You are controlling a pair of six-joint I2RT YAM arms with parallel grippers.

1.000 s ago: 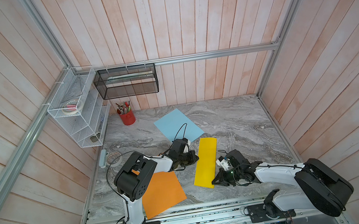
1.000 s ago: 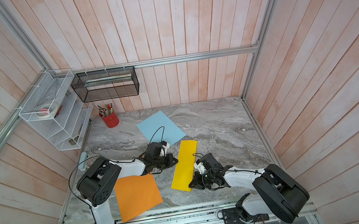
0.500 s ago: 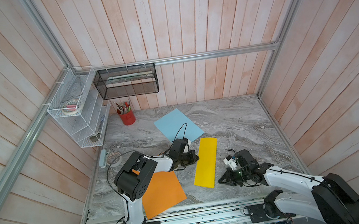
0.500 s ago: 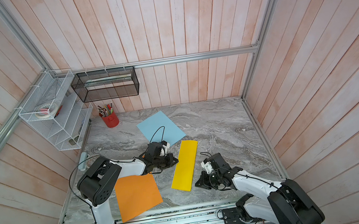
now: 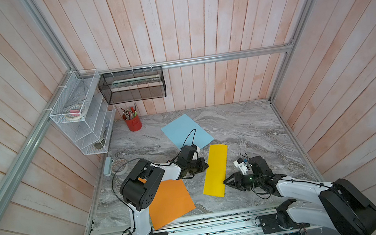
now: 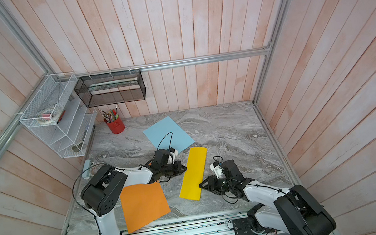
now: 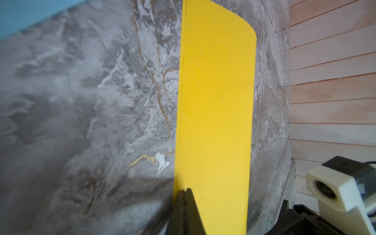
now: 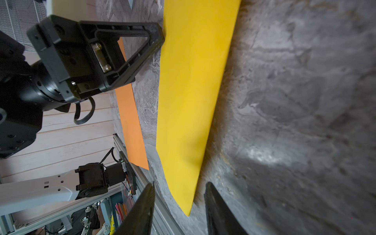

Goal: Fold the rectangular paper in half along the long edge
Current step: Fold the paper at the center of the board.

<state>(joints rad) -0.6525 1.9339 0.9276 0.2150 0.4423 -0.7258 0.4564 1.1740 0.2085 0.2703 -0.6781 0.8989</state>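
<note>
On the marble table [image 5: 245, 127], at its centre, the yellow paper [image 5: 215, 170] lies flat as a narrow strip running near to far. The orange sheet [image 5: 168, 200] is to its near left and the blue sheet [image 5: 185, 133] is beyond its far end. It appears to touch neither.

Finding 1: the left wrist view shows two layers along the strip's left long edge. The sheet is judged already doubled lengthwise, with open edges on the left and the crease on the right.

Finding 2: the left gripper [image 5: 204, 166] is clenched, with its jaws together and nothing between them. Its tip rests on the left long edge, about midway along, pinning the layers.

Finding 3: the right gripper [image 5: 227, 182] is released, with its jaws standing apart at the right long edge toward the near end. In the right wrist view the strip's near corner lies in line with the gap. Neither of the fingers [image 8: 142, 209] appears to touch it.

Assessment: the fold itself looks made, and the step in hand is setting the crease and letting go.

Next move, as judged: the right gripper should draw back to the right, clear of the near corner, or close and press along the crease. Either way it must not snag the upper layer. The left gripper should then lift straight up, since any sideways drag could slide the layers out of line.
</note>
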